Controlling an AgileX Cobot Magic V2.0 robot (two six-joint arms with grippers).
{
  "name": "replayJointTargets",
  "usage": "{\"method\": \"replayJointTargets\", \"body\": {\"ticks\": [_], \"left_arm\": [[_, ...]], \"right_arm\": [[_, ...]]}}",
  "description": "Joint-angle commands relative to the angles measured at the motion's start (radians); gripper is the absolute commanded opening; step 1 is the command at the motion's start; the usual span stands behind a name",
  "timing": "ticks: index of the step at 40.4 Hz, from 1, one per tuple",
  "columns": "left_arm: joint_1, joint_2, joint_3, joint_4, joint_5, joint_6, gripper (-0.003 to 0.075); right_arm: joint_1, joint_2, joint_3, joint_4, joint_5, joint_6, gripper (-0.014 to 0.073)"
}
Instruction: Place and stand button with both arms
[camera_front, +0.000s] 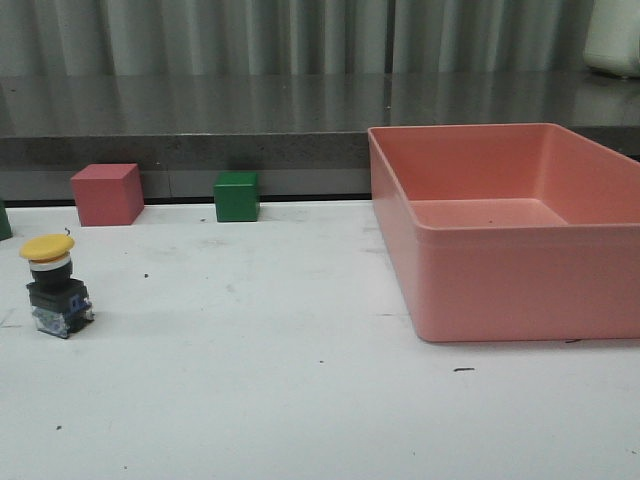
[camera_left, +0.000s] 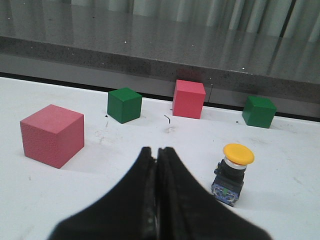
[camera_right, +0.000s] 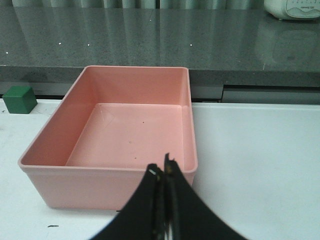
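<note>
Grey curtains and a dark ledge back the white worktop (camera_front: 300, 400), where the button (camera_front: 55, 285) stands upright on its bluish base, yellow cap up, well apart from the empty pink bin (camera_front: 500, 260) and nearer than the pink cube (camera_front: 107, 194) and green cube (camera_front: 236, 196). Both sets of jaws, left gripper (camera_left: 157, 152) and right gripper (camera_right: 162, 170), are pressed closed and empty. Already standing, the button looks placed, the left jaws raised well clear of it.

Lab bench: white table (camera_front: 300, 400), grey curtain (camera_front: 250, 35), plain test cubes (camera_front: 107, 194).
</note>
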Motion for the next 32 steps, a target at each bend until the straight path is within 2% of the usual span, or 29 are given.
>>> {"method": "replayJointTargets", "body": {"ticks": [1, 19, 32], "left_arm": [[0.001, -0.021, 0.015, -0.009, -0.087, 0.001, -0.002], [0.001, -0.021, 0.015, -0.009, -0.087, 0.001, -0.002], [0.001, -0.021, 0.015, -0.009, -0.087, 0.001, -0.002]], "right_arm": [[-0.006, 0.011, -0.022, -0.015, -0.077, -0.009, -0.0068], [-0.006, 0.01, 0.013, -0.021, -0.107, -0.009, -0.0068], [-0.023, -0.055, 0.311, -0.02, -0.342, -0.009, -0.0068]]}}
